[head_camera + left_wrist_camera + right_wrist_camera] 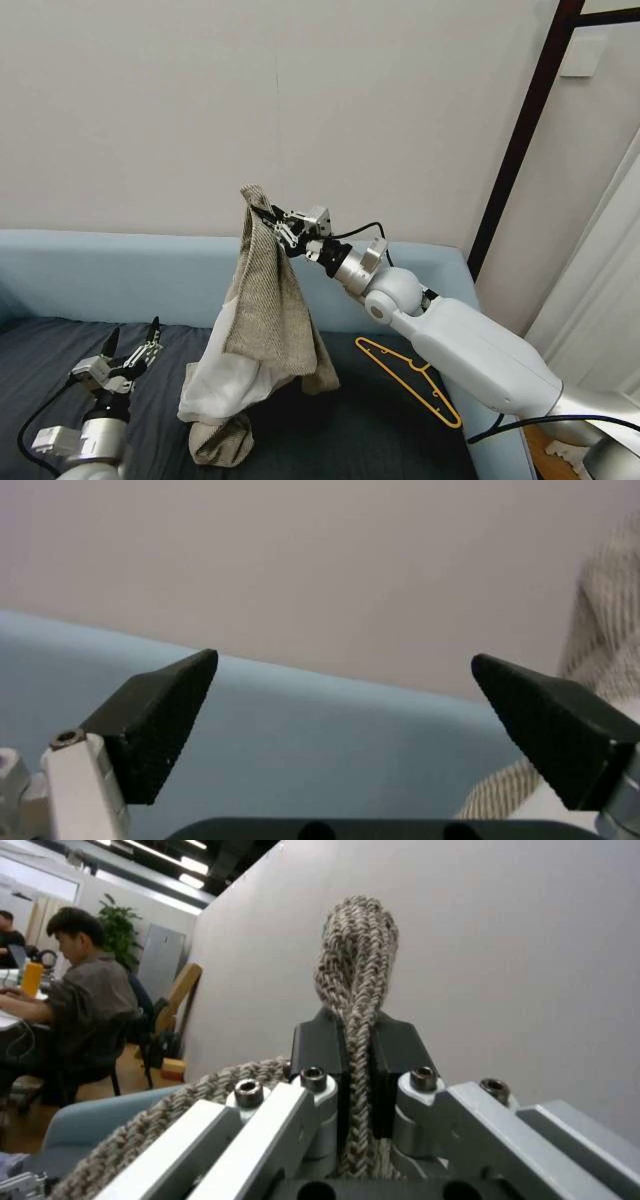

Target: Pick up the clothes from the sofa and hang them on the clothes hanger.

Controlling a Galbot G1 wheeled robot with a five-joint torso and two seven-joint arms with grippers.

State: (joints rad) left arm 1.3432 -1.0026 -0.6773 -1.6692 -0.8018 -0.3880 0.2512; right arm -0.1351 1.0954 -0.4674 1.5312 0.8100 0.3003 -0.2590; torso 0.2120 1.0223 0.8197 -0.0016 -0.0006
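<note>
1. The right end effector (270, 222) was raised in front of the wall (300, 100), above the backrest of the sofa (100, 272). Its arm reached in from the near right.
2. Its fingers were closed tight on the top fold of a beige knitted garment (272, 300). In the right wrist view the right end effector (350, 1057) had the knit (356, 952) pinched between its two dark pads, with a loop of the fabric standing up above them.
3. The garment hung down from that grip in a long drape. White cloth (215, 385) showed at its lower left; whether that was a lining or a separate piece could not be told.
4. The garment's bottom end lay bunched on the dark seat cushion (60, 350), so it was only partly lifted off the sofa.
5. The left end effector (135, 350) was low at the near left, over the seat cushion and well apart from the garment. Its fingers were spread wide and gripped nothing.
6. In the left wrist view the left end effector (342, 660) pointed at the blue backrest (330, 727), with its black fingers (160, 720) far apart and the knit (605, 622) off to one side.
7. An orange clothes hanger (412, 381) lay flat on the seat cushion to the right of the garment, beneath the right arm and untouched.
</note>
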